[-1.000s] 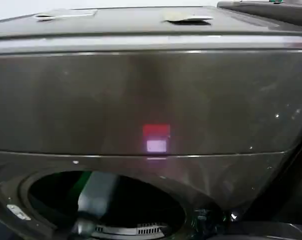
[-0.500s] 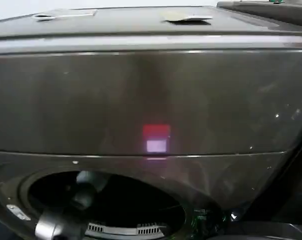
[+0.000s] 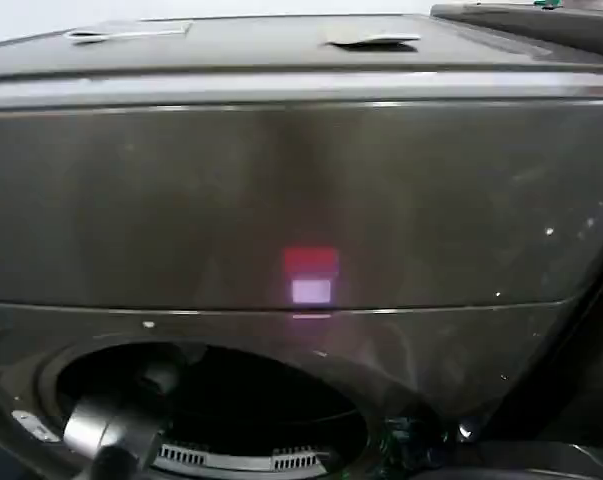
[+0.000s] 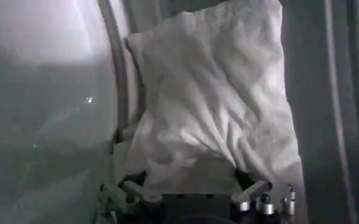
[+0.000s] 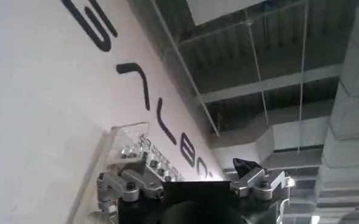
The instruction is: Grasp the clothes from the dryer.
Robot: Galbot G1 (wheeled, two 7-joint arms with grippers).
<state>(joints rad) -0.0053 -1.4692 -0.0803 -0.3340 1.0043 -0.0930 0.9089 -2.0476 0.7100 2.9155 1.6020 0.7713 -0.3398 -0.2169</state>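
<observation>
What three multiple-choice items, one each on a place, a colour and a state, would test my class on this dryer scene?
1. Where does the left arm reach?
A. Onto the dryer's top
B. Into the dryer's round opening
C. Toward the ceiling

2. What colour is the small light on the dryer's front?
A. Red
B. Blue
C. Yellow

3. How does the left gripper stand?
A. Shut on the clothes
B. Open, fingers spread beside the clothes
C. Shut on nothing

Answers:
1 B: in the head view the left arm enters the round opening of the dryer.
2 A: the light glows red.
3 B: in the left wrist view the left gripper has its fingers apart, with the clothes lying between and beyond them.

The right gripper is open and points at a lettered wall.
</observation>
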